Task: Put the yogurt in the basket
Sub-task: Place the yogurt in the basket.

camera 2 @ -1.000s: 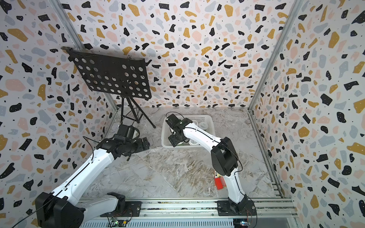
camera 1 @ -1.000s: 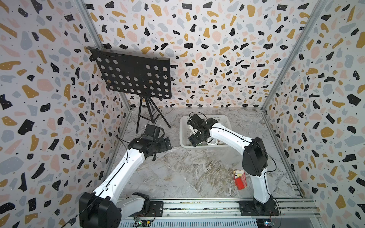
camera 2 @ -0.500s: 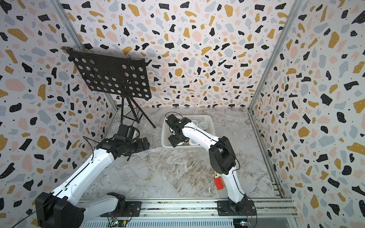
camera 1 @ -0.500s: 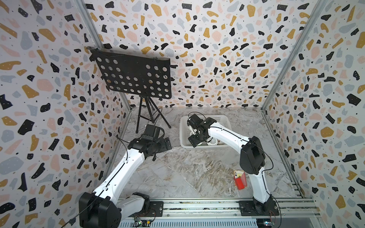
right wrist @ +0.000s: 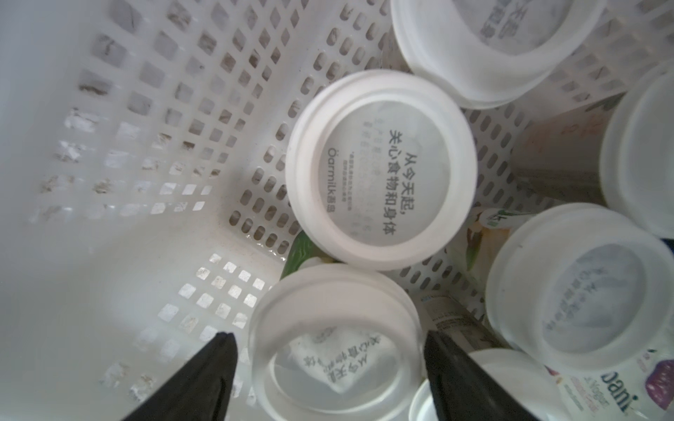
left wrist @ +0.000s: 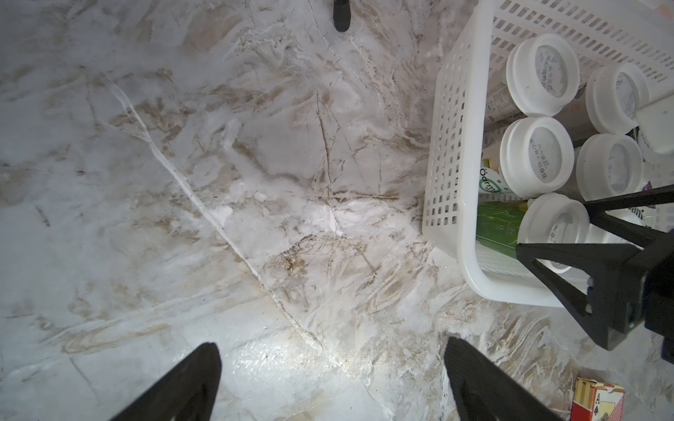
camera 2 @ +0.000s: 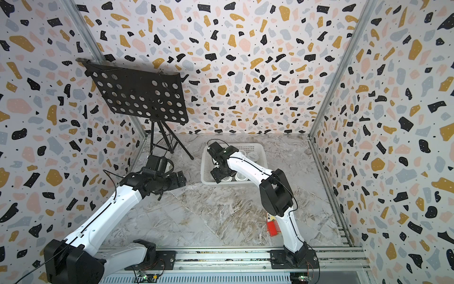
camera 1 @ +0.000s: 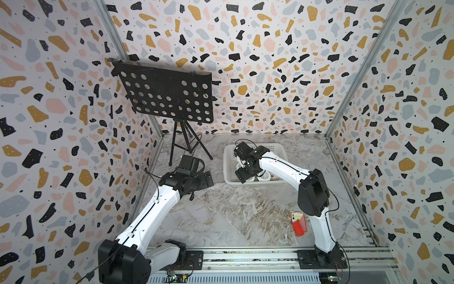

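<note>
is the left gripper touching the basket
Apart. The left wrist view plainly shows a stretch of table between the left gripper and the basket.

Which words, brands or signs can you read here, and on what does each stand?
"从今天起, 关心食物和身体": middle yogurt lid.
"Öarmilk": same lid; finer print blurred.
"bani", start cut off: foil lid.
"Öarmi": side of a cup in the basket.
"A" with a spade: red card box.
Other lids' print: too blurred.
</note>
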Controlling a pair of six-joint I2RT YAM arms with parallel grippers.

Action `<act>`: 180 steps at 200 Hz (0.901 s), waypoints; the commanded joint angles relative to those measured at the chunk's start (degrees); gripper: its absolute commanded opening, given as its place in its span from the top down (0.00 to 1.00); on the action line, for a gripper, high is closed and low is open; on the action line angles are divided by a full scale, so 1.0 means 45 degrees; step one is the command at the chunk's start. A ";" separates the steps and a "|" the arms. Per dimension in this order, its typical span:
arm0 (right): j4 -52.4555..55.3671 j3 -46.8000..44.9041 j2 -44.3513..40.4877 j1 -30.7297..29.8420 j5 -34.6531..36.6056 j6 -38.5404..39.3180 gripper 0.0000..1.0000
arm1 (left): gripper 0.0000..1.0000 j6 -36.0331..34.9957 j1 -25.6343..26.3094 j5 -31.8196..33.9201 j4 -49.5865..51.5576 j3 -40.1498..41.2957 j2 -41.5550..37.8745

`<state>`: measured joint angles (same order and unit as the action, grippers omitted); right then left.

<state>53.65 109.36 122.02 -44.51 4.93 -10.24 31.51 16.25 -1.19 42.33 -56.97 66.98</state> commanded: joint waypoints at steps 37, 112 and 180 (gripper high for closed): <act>0.0687 0.0495 0.0053 0.0009 0.0038 0.0019 0.12 | 0.01 -0.0103 0.0039 0.0010 -0.0246 -0.0148 -0.0106; 0.1076 0.1105 -0.0687 0.0009 0.0121 0.0241 0.03 | 0.00 -0.0238 0.0036 0.0026 -0.0258 -0.0185 -0.0226; -0.3283 -0.3570 -0.6347 0.0009 0.2484 0.1347 0.01 | 0.00 0.0654 0.1132 0.3475 -0.1386 0.0980 -0.2957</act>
<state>49.91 102.32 109.65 -44.47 9.39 -7.33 30.33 20.97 5.41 40.40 -55.94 60.31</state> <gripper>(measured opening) 0.988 0.997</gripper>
